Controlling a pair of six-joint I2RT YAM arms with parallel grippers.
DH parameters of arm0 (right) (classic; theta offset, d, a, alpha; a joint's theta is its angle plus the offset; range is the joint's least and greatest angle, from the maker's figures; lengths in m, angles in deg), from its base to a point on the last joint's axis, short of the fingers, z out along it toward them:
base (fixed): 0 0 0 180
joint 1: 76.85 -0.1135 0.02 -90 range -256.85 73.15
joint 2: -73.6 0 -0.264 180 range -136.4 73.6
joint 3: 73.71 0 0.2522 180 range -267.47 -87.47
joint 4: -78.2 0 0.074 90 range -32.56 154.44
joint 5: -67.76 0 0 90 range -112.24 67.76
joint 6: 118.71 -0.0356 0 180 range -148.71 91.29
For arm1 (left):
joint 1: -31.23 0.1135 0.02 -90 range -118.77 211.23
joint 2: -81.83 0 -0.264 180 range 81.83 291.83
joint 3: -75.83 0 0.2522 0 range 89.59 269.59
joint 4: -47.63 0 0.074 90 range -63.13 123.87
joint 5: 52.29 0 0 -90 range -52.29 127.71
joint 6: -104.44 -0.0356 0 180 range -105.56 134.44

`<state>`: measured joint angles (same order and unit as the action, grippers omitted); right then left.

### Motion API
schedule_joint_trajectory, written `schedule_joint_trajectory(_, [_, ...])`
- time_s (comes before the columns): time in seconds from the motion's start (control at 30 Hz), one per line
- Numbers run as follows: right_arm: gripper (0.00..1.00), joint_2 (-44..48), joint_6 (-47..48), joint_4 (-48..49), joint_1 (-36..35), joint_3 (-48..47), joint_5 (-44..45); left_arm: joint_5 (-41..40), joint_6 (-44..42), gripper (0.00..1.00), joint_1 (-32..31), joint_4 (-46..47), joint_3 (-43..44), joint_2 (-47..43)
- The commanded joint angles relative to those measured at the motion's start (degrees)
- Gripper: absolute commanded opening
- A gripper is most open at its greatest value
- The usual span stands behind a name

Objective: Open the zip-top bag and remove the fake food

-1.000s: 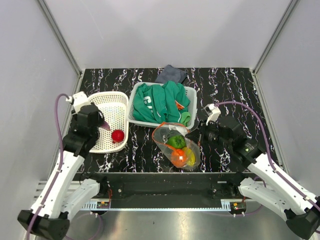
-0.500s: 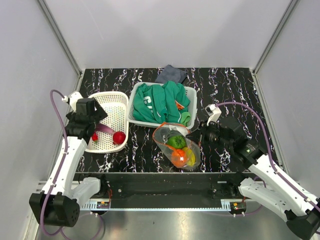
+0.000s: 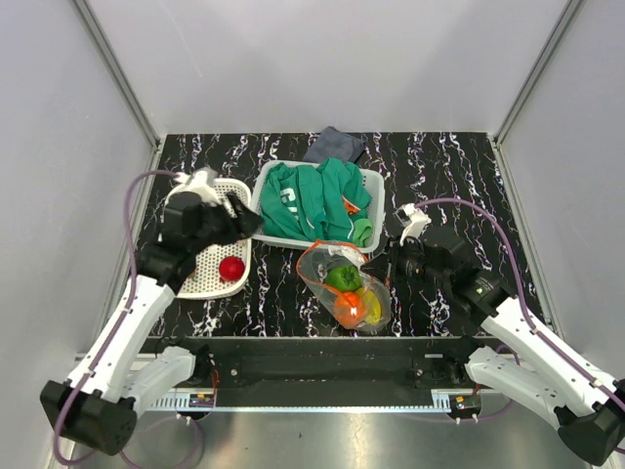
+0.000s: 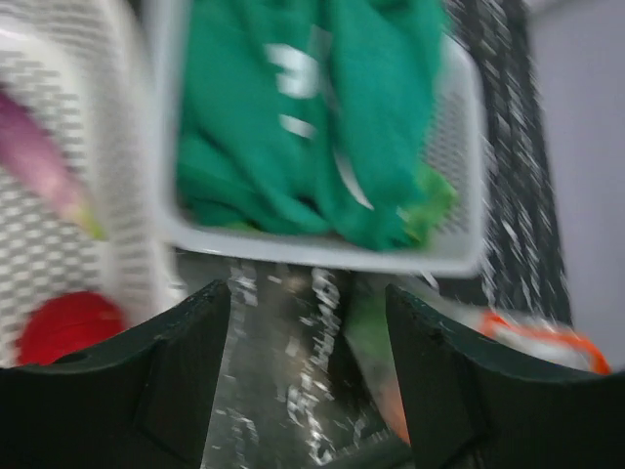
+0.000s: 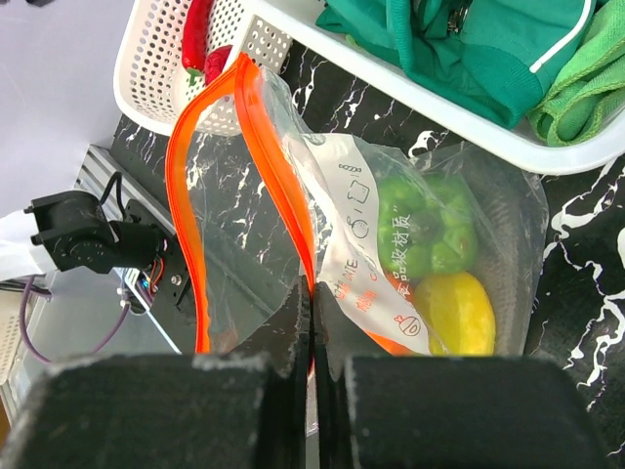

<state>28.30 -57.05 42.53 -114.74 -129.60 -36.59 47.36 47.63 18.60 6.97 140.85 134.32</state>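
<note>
**A:** Since you can see the near edge, where is the zip-top bag (image 3: pixel 344 288)?

**B:** It lies close to that edge, about midway along, mouth open, with green, orange and yellow fake food (image 3: pixel 343 277) inside. The right tool (image 5: pixel 311 322) is clamped on its orange-red zip strip (image 5: pixel 283 186).

**A:** And farther back?

**B:** The left tool (image 4: pixel 306 313), jaws apart and empty, hangs where two white baskets meet. A red fruit (image 3: pixel 230 268) sits in the left basket (image 3: pixel 207 278), toward its right edge, and a green garment (image 3: pixel 317 200) fills the other basket (image 3: pixel 278 240).
</note>
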Motion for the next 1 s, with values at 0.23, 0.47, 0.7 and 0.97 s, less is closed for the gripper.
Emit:
schedule_joint_trajectory(0.23, [0.00,0.56,0.30,1.52,-0.34,-2.52,-0.59,3.63,-3.74,0.53,-33.84,17.49,-0.38,-0.30])
schedule_joint_trajectory(0.47, [0.00,0.74,0.04,1.52,-0.26,-2.52,-0.68,-4.10,-9.36,0.45,-46.16,16.79,2.78,7.88])
schedule_joint_trajectory(0.7, [0.00,1.53,-0.67,1.61,-0.34,-1.99,-0.94,-9.56,-10.95,0.44,-50.66,14.16,7.44,17.37])
schedule_joint_trajectory(0.97, [0.00,2.41,-0.75,1.43,-0.34,-1.55,-0.86,-4.56,-13.59,0.44,-50.66,10.46,12.89,27.40])
